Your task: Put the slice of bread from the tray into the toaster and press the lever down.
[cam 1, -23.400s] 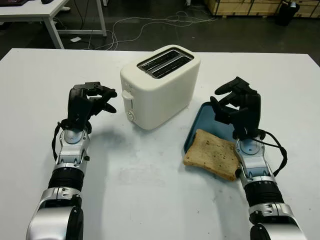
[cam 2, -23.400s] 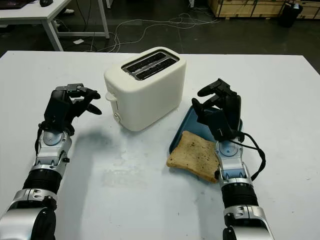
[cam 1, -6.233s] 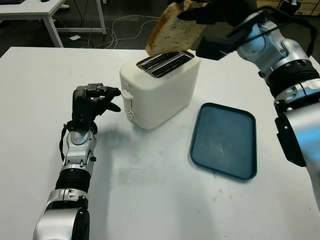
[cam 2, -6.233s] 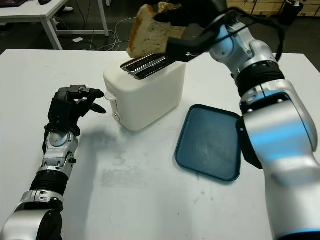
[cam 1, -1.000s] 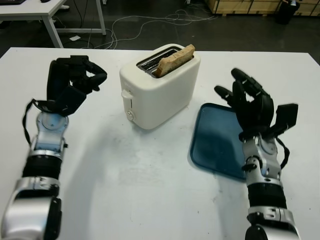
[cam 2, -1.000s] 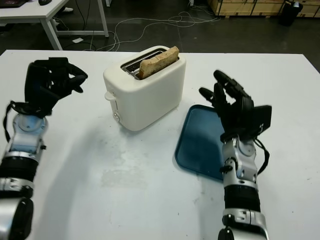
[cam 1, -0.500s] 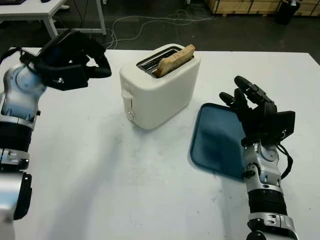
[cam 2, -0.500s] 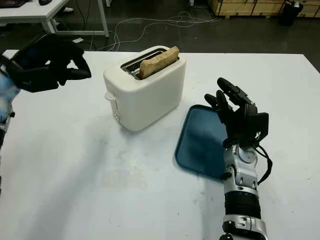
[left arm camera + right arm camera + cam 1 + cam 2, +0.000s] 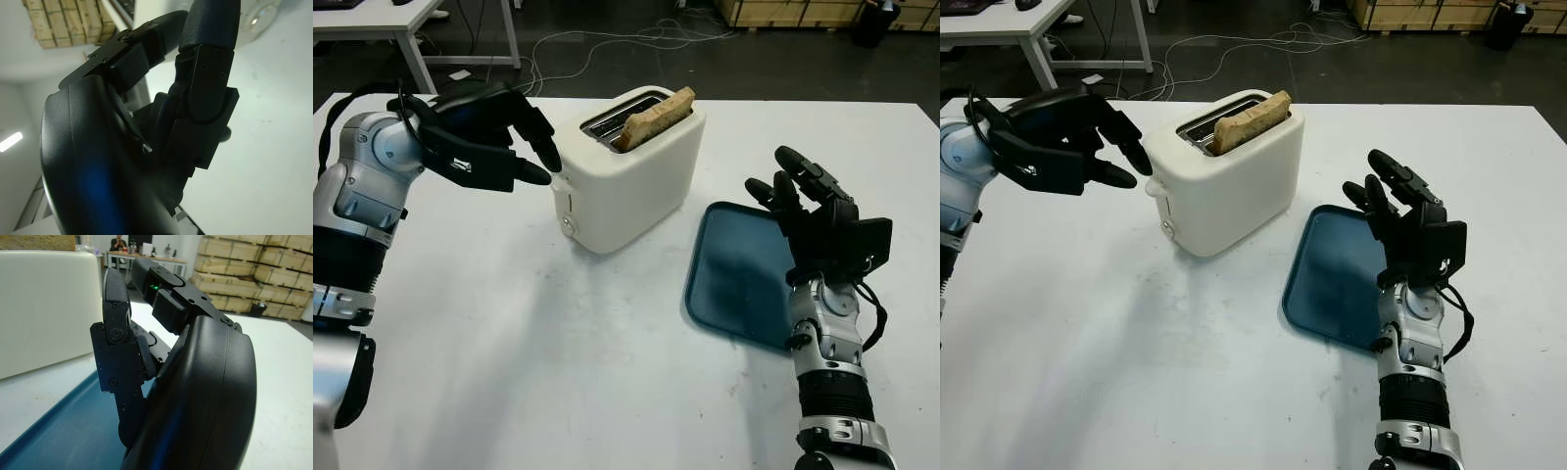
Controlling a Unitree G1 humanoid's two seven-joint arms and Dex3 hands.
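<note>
The white toaster [image 9: 636, 186] stands at the table's middle back. The slice of bread [image 9: 656, 116] sits in its nearer slot, its upper part sticking out. The lever [image 9: 562, 183] on the toaster's left end is up. My left hand [image 9: 543, 166] is nearly closed, just left of the toaster, its fingertips close beside and above the lever; contact is unclear. The blue tray [image 9: 734, 284] lies bare to the right of the toaster. My right hand [image 9: 803, 191] is open, raised over the tray's right edge. The right wrist view shows the toaster's side [image 9: 44, 308] and the tray [image 9: 58, 435].
The white table [image 9: 558, 372] has free room in front and to the left. Beyond its far edge are the dark floor with cables [image 9: 607, 44] and another white table [image 9: 372, 20] at the far left.
The bread went from the tray into the toaster's slot. In the last second my left hand swung down and right to the toaster's lever end. My right hand lowered slightly over the tray.
</note>
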